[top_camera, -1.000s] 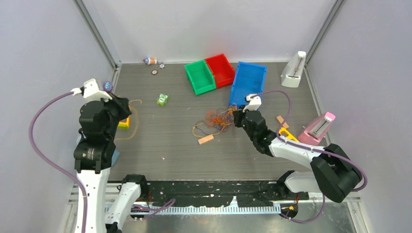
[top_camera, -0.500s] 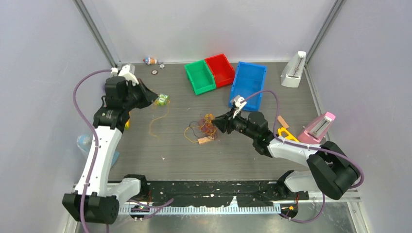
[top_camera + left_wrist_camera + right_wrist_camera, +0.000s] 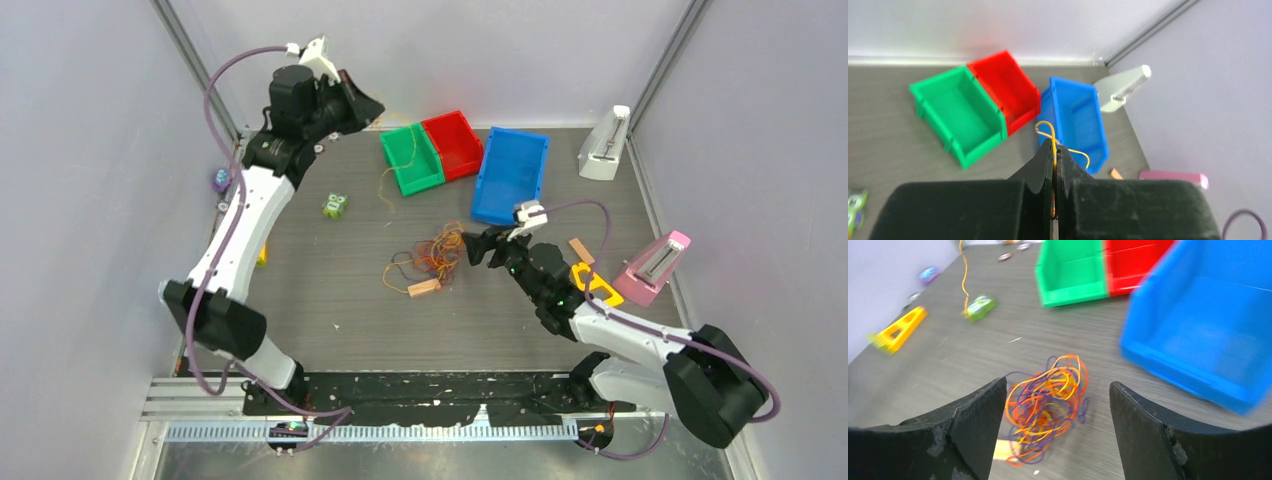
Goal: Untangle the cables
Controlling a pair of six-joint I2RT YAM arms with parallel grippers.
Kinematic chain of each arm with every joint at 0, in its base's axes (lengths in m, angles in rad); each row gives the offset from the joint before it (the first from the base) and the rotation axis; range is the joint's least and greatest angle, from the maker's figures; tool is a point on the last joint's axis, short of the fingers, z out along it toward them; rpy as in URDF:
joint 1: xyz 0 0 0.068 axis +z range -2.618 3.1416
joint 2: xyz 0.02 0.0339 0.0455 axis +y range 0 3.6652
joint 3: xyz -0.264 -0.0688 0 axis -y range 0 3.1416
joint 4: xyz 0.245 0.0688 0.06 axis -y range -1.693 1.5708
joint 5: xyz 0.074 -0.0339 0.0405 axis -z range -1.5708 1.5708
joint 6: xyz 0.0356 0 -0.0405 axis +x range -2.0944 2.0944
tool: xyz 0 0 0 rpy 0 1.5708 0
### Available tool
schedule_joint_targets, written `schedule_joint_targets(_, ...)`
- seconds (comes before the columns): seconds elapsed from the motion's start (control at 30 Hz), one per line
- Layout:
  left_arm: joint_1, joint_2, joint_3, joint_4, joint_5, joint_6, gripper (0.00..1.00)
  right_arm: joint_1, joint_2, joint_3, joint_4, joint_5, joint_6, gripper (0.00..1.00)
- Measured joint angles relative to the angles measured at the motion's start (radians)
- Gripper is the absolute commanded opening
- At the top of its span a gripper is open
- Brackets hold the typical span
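A tangle of orange, yellow and purple cables (image 3: 432, 255) lies on the grey table mid-scene, next to a tan block (image 3: 424, 288). My right gripper (image 3: 472, 249) is just right of it, low and open; in the right wrist view the tangle (image 3: 1048, 405) lies on the table ahead between the spread fingers of the gripper (image 3: 1058, 385), touching neither. My left gripper (image 3: 375, 108) is raised high at the back, near the green bin. It is shut (image 3: 1055, 148) on a single yellow cable (image 3: 1053, 142), which hangs down as a thin strand (image 3: 384, 180) apart from the tangle.
Green bin (image 3: 410, 160), red bin (image 3: 452, 143) and blue bin (image 3: 512, 175) stand at the back. A green toy (image 3: 335, 205) sits left of centre. A white stand (image 3: 604, 145), a pink stand (image 3: 655, 265) and a yellow piece (image 3: 592, 280) are on the right.
The left arm swung from the left side up and toward the back, carrying the yellow cable off the table. The right gripper opened, let go of the tangle and drew back slightly.
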Motion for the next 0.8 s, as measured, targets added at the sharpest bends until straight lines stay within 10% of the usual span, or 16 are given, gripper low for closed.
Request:
schedule_joint_targets(0.37, -0.004, 0.592, 0.576, 0.136, -0.006, -0.082, 0.0, -0.001, -0.155, -0.095, -0.063, 0.404, 0.043, 0.77)
schedule_joint_targets(0.8, -0.005, 0.783, 0.545, 0.171, -0.106, -0.077, 0.0, -0.003, -0.177, -0.099, -0.068, 0.465, 0.042, 0.76)
